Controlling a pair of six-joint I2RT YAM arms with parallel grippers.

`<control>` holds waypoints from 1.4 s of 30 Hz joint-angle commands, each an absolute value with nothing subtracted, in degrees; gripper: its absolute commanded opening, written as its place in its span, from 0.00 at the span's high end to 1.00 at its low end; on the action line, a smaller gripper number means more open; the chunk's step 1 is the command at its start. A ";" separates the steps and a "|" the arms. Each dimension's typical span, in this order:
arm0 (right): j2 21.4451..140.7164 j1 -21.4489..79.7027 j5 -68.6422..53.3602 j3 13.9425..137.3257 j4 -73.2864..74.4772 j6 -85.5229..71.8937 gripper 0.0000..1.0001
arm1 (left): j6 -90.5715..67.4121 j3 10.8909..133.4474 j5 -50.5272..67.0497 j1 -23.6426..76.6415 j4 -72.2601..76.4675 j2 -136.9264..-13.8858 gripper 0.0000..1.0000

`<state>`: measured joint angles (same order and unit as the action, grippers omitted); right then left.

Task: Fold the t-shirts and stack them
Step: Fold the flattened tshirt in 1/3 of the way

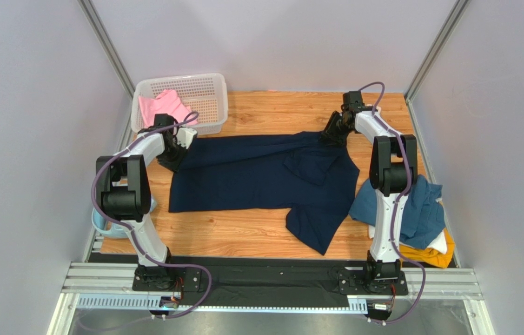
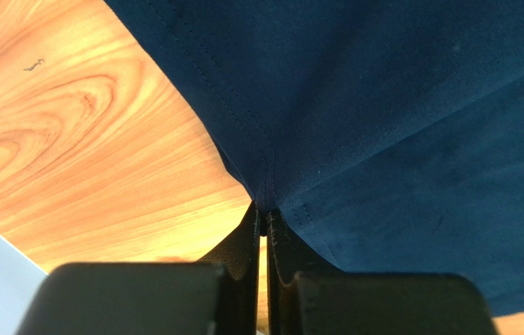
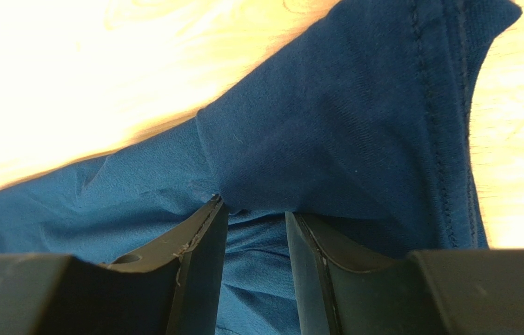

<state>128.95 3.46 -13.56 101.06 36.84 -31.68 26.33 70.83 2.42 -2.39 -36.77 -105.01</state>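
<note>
Jaws first: left gripper (image 2: 264, 213) is pinched tight on a hem corner of the navy t-shirt (image 1: 257, 174). Right gripper (image 3: 254, 209) is part-closed on a thick bunched fold of the same shirt.

We find the shirt spread across the middle of the top view on the table (image 1: 243, 237), rumpled right of centre, with one flap trailing toward the lower centre.

Risks, as we judge them:
- The left bite takes only the hem's edge, so a hard pull apart could strip it loose.
- The right bunch may hold several layers, so the cloth could lift twisted.
- The centre rumple would get folded in if it isn't tensioned out.
- The basket (image 1: 212, 84), holding the pink tee (image 1: 160, 108), sits just beside the left gripper, so a raised hem might snag it.
</note>
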 commanded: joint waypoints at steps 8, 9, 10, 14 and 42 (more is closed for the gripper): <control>129.29 3.60 -10.90 98.09 40.87 -29.27 0.48 | 26.72 72.06 -0.45 -2.90 -34.09 -100.55 0.05; 128.94 3.60 -10.81 98.26 41.04 -29.18 0.47 | 25.59 72.85 -0.27 -2.90 -35.93 -99.50 0.05; 128.15 3.78 -10.38 98.26 41.22 -29.18 0.46 | 24.97 73.91 3.48 -2.64 -37.25 -97.40 0.05; 125.61 4.04 -8.09 99.31 42.80 -28.48 0.43 | 21.89 80.92 7.64 1.65 -42.36 -93.35 0.05; 96.51 14.15 -15.55 68.65 37.45 -31.55 0.30 | 20.57 99.84 6.59 13.27 -37.97 -119.88 0.09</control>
